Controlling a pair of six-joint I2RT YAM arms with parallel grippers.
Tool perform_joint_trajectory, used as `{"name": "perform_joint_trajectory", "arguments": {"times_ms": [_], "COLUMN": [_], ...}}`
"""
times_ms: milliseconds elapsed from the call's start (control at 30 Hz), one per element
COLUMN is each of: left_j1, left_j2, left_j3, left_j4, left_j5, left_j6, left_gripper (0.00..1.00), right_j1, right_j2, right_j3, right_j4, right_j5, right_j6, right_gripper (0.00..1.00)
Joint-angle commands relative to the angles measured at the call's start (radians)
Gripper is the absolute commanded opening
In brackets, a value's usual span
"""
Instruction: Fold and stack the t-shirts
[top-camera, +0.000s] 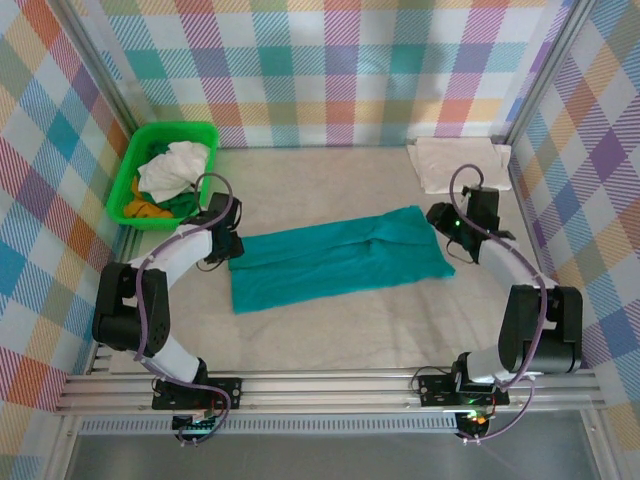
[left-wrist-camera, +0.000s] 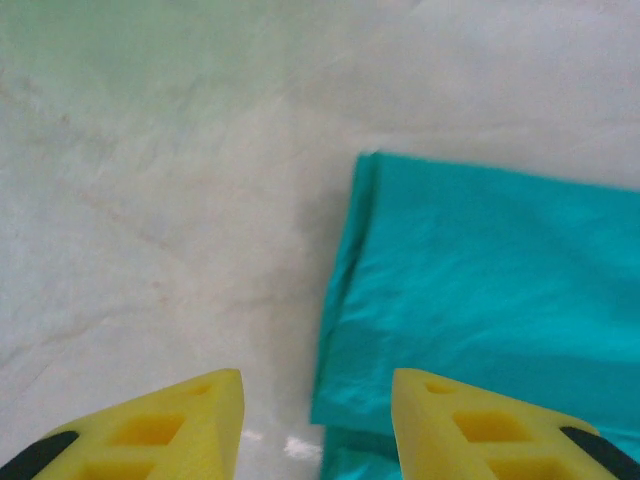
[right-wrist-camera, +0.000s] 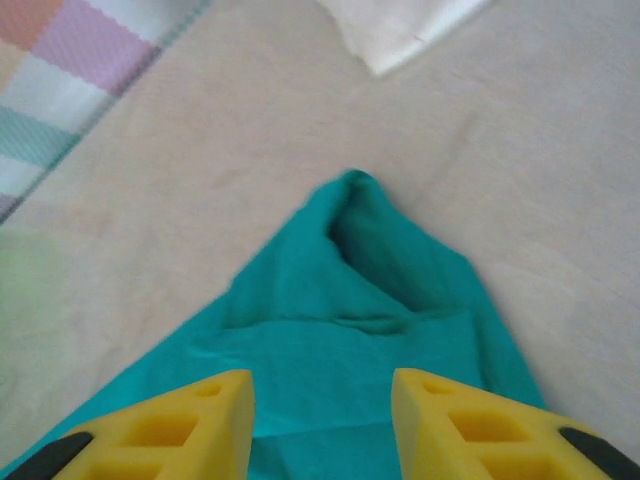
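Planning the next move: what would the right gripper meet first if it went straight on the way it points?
Probably the teal shirt, whose bunched corner lies just ahead of the right gripper; depth is unclear.

walls (top-camera: 330, 70) on three sides: pastel plaid cloth, checks of teal, orange, pink, yellow, purple, white. silver metal posts (top-camera: 100, 85) at back corners, slanting in top view. bench (top-camera: 330, 335) covered in cream cloth, faintly creased, mottled. ribbed aluminium rails (top-camera: 330, 388) along near edge. plain grey surface (top-camera: 330, 455) beyond rails. light soft, even; shadows weak.
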Motion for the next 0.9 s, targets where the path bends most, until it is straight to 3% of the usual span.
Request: {"name": "perform_joint_trajectory", "arguments": {"times_ms": [0,233,433,567,867], "left_j1": [-0.034,-0.117,-0.174,-0.175,-0.176], "left_j2": [0.006,0.093,0.117,0.123,0.136], "left_j3": [0.054,0.117,0.120,0.114,0.098], "left_j4": [0.010,-0.008,-0.027,-0.029,-0.008], "left_j5": [0.049,0.044,0.005,-0.007,-0.014], "left_j6": [-0.017,-0.023,-0.028,-0.028,-0.025], "left_gripper": [0.43,0.43,0.43,0.42,0.42], "right_j1": [0.083,0.222,0.280,0.305,0.340], "right_j2": [0.109,0.468,0.658,0.707,0.808], "right_j3": [0.193,0.636,0.878,0.934,1.017], "right_j4": [-0.140,-0.564,-0.800,-0.857,-0.876], "right_j5": [-0.098,0.092,0.219,0.276,0.273], "right_j6": [-0.124,-0.170,-0.141,-0.130,-0.108], "right_gripper": [0.42,0.47,0.49,0.49,0.48]}}
